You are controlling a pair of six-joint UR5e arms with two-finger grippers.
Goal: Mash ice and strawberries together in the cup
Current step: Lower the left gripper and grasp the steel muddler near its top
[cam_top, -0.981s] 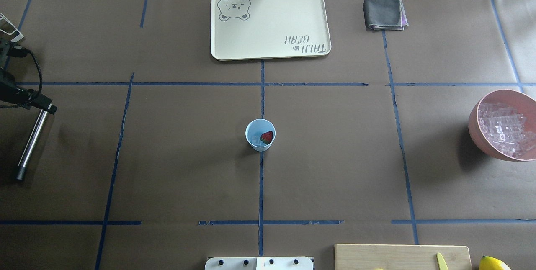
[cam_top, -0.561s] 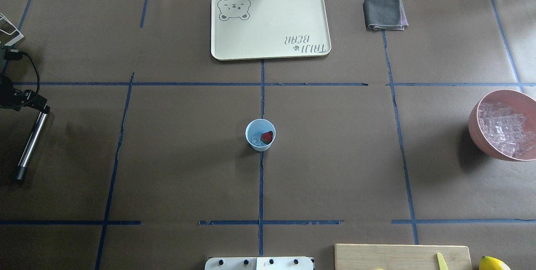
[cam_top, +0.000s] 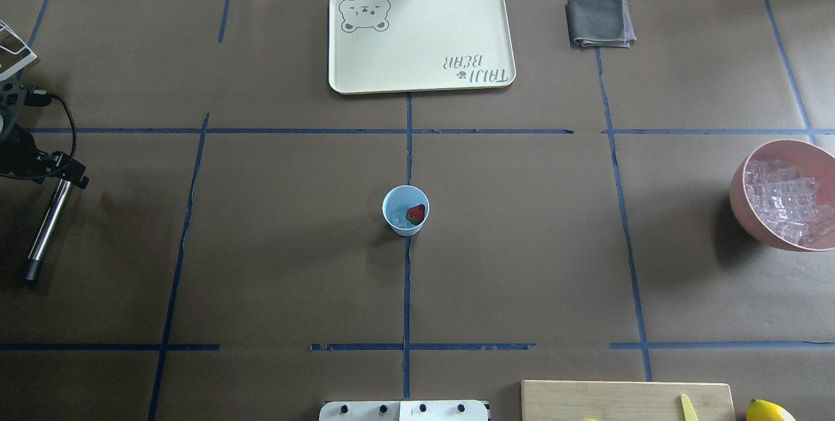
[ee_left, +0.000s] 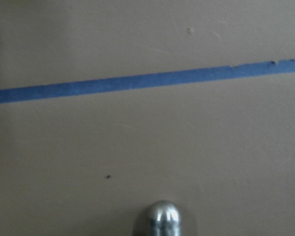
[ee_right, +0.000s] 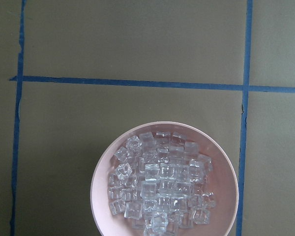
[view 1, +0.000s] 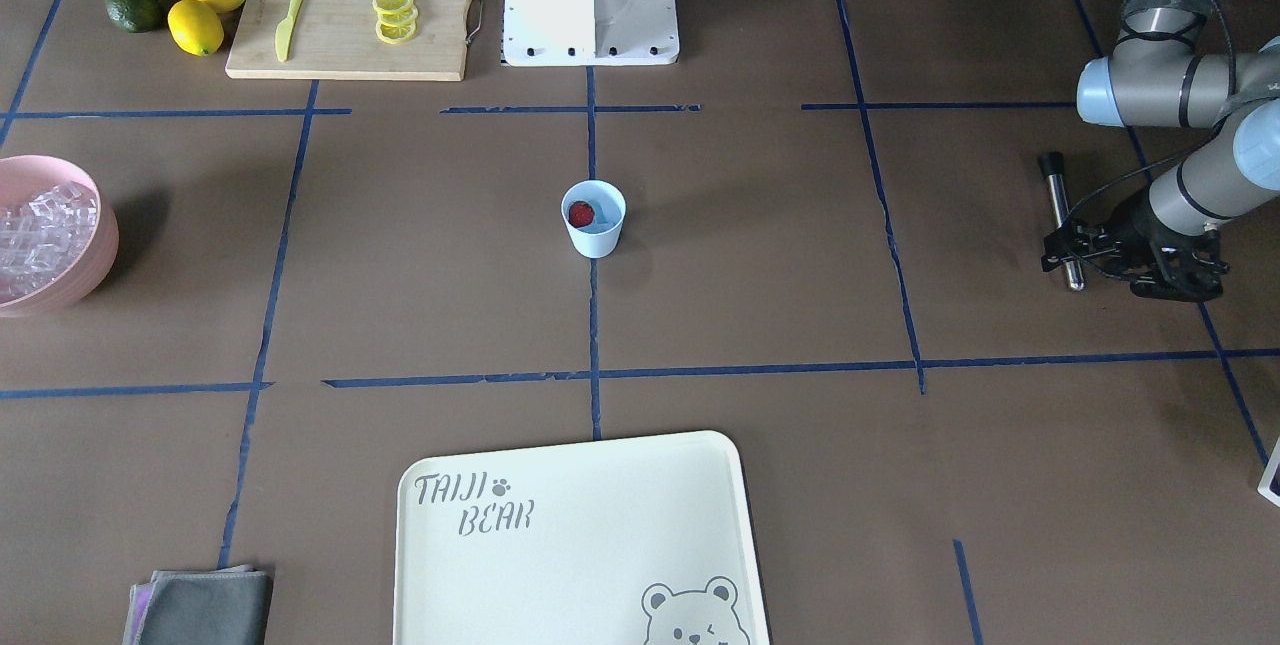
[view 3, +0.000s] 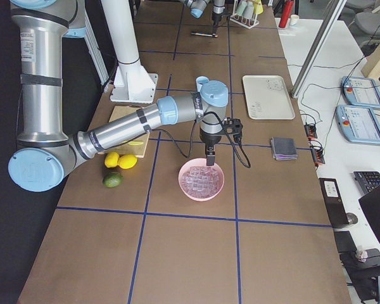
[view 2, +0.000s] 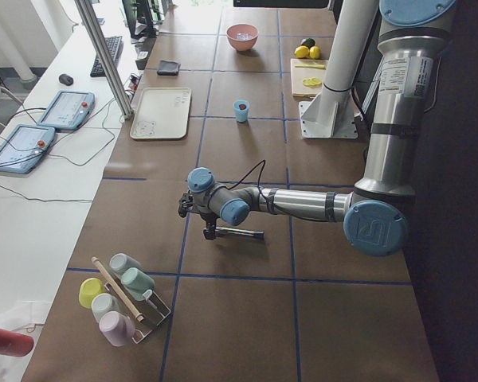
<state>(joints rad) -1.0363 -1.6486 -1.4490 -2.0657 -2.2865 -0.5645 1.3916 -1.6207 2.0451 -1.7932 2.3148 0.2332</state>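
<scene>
1. The left arm reaches out low over the tabletop with its wrist bent down. Its hand sits astride a metal rod; whether the fingers grip is unclear.
2. The right arm stretches forward. Its hand points straight down, finger spread unclear.

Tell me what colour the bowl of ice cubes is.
Pink; the bowl shows best in the right wrist view.
</scene>
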